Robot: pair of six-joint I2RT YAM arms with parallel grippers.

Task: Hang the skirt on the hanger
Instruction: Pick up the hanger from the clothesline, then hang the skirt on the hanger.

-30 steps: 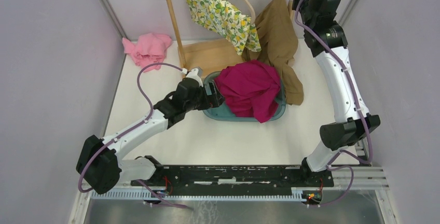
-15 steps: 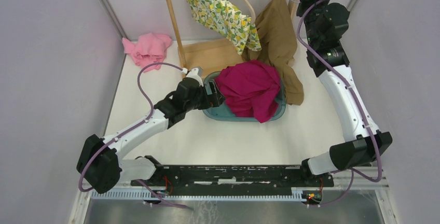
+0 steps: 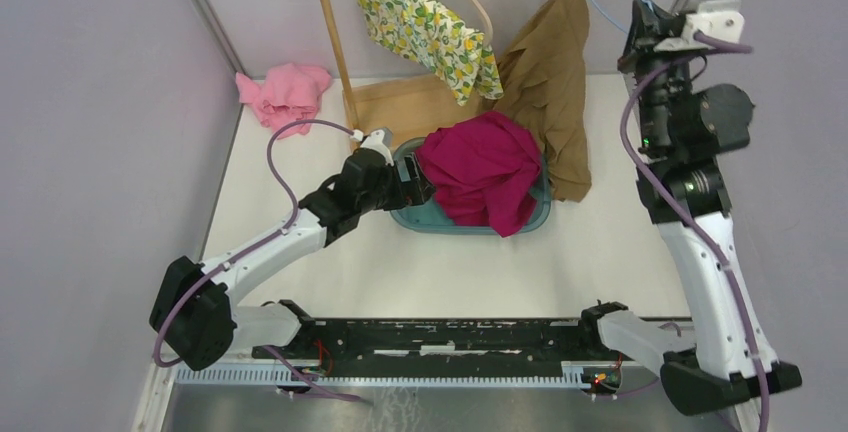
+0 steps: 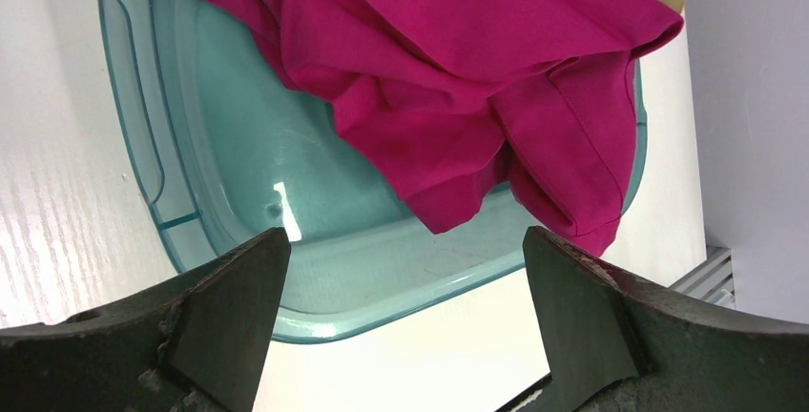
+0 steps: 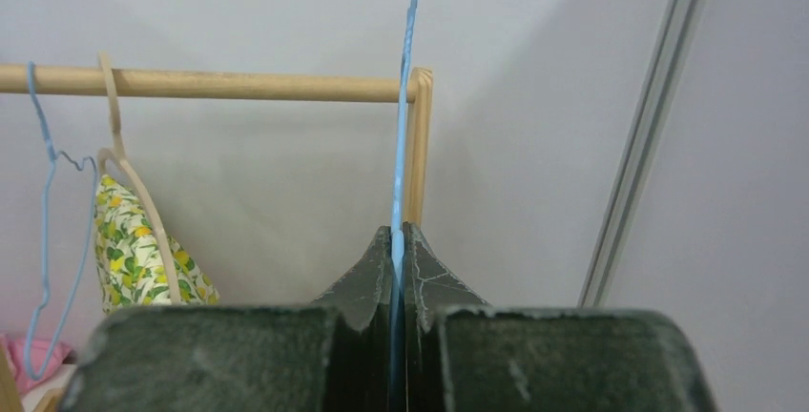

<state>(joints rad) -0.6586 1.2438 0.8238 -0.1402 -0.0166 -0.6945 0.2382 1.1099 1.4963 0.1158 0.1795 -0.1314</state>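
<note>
My right gripper (image 3: 640, 14) (image 5: 401, 233) is held high at the back right, shut on the thin wire of a blue hanger (image 5: 405, 97) (image 3: 598, 4). A brown skirt (image 3: 548, 82) drapes down from that hanger's far end, its hem resting on the table. The wrist view shows the wire running up past the wooden rail (image 5: 210, 83). My left gripper (image 3: 418, 188) (image 4: 405, 250) is open at the left rim of a teal basin (image 4: 238, 193) (image 3: 420, 220), with nothing between its fingers. A magenta garment (image 3: 485, 170) (image 4: 458, 59) is heaped in the basin.
A lemon-print garment (image 3: 425, 22) (image 5: 143, 250) hangs on a beige hanger on the wooden rack. A second blue hanger (image 5: 43, 193) hangs on the rail. A pink cloth (image 3: 285, 92) lies at the back left, and the rack's wooden base lies behind the basin. Walls close in on both sides.
My right arm has swung right and toward me, drawing the blue hanger with it and pulling the brown skirt's top taut. The left arm has not moved.
</note>
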